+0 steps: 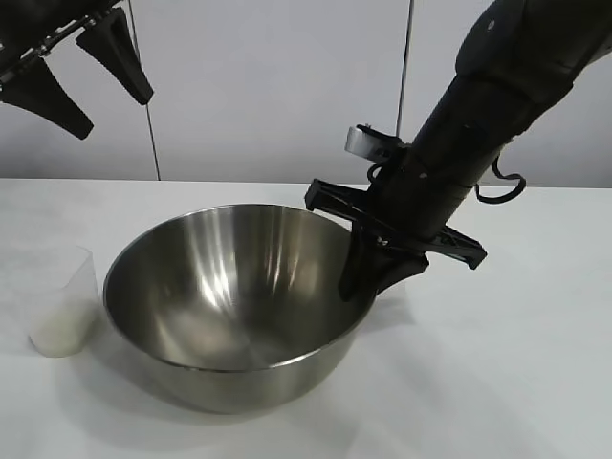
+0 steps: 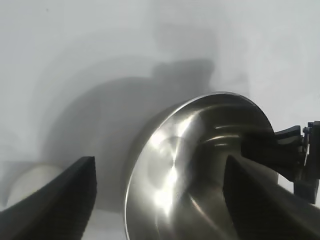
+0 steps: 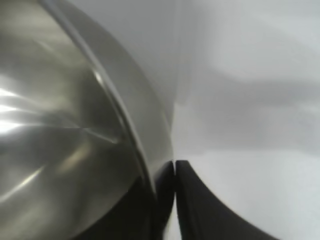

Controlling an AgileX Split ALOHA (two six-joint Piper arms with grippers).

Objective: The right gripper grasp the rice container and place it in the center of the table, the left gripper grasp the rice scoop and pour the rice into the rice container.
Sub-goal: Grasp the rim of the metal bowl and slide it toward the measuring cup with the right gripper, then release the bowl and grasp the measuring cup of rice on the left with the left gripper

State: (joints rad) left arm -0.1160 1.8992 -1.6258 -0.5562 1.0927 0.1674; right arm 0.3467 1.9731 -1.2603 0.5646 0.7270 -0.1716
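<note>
The large round shiny stainless-steel mixing bowl, the rice container (image 1: 234,306), stands on the broad plain white matte table (image 1: 516,382), toward its front edge and a little left of the middle in the exterior view. The right gripper (image 1: 375,268), a pair of black tapered wedge fingers on a black bar, is at the bowl's right rim: its fingers are clenched on the rim, one inside the wall and one outside, and the right wrist view shows the thin steel edge (image 3: 125,125) pinched between the two dark fingers (image 3: 200,205). The arm slants up and away toward the table's back right.

The bowl sits upright, its wide rim level, its polished inside streaked with bright reflections; I see no grains in it.

The small translucent, cloudy-clear plastic cup, the rice scoop (image 1: 63,301), stands upright just beside the bowl's left side, near the table's left edge. A low layer of white-cream rice (image 1: 55,335) shows through its lower wall.

The left gripper (image 1: 76,67) hangs released, well above the table's back left corner, fingers spread apart and grasping nothing. In the left wrist view, its fingers (image 2: 60,200) frame the bowl (image 2: 195,165) below.
</note>
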